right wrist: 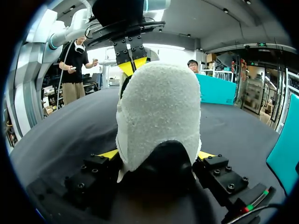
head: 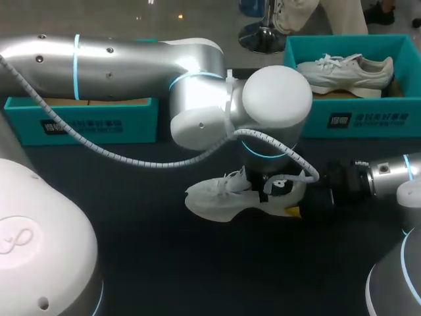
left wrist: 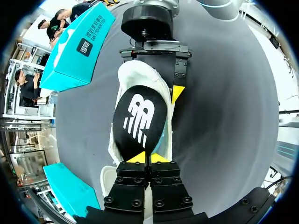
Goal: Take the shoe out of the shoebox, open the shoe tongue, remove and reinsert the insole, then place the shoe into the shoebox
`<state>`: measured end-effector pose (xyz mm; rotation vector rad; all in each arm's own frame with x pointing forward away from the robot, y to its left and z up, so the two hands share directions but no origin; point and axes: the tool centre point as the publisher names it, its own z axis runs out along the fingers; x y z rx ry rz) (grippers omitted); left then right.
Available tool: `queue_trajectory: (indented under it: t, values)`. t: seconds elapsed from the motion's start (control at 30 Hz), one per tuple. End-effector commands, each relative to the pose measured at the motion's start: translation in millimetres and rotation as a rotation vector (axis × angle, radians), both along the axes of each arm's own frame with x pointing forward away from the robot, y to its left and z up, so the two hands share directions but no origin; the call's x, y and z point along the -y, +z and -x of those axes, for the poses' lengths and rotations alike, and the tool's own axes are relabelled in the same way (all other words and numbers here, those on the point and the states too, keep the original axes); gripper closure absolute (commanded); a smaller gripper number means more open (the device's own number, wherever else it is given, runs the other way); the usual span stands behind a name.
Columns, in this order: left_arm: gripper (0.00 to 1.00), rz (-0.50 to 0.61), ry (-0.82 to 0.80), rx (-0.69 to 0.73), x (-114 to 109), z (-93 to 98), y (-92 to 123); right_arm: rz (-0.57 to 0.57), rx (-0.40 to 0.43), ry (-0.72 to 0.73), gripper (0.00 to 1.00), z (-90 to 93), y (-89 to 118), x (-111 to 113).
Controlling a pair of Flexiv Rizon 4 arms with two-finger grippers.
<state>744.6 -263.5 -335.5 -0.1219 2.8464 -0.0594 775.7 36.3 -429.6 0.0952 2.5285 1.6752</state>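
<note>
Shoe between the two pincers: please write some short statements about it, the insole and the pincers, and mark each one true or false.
1. The insole is black. True.
2. The left pincer is shut on the insole. True.
3. The right pincer is open and clear of the shoe. False: it grips the shoe's heel from both sides.
4. The gripped shoe lies inside a box. False: it is out at the middle of the table. Only a second shoe lies in the box on the right.
</note>
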Motion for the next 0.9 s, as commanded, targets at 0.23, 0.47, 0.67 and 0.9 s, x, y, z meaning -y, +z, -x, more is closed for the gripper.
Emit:
queue_trajectory:
  t: [0.23,0.47,0.67,0.9]
  values:
    - [1.0,0.034,0.007,0.004,-8,4.5,14,0.002,0.0,-0.001,1.0,-0.1,-2,-1]
    - [1.0,0.031,0.0,-0.007,1,6.8,11,0.002,0.0,-0.001,1.0,-0.1,-2,-1]
    - [0.76,0.022,0.01,-0.027,11,4.7,7,0.002,0.0,-0.001,1.0,-0.1,-2,-1]
    - [0.33,0.038,0.0,-0.028,26,10.1,10,0.002,0.0,-0.001,1.0,-0.1,-2,-1]
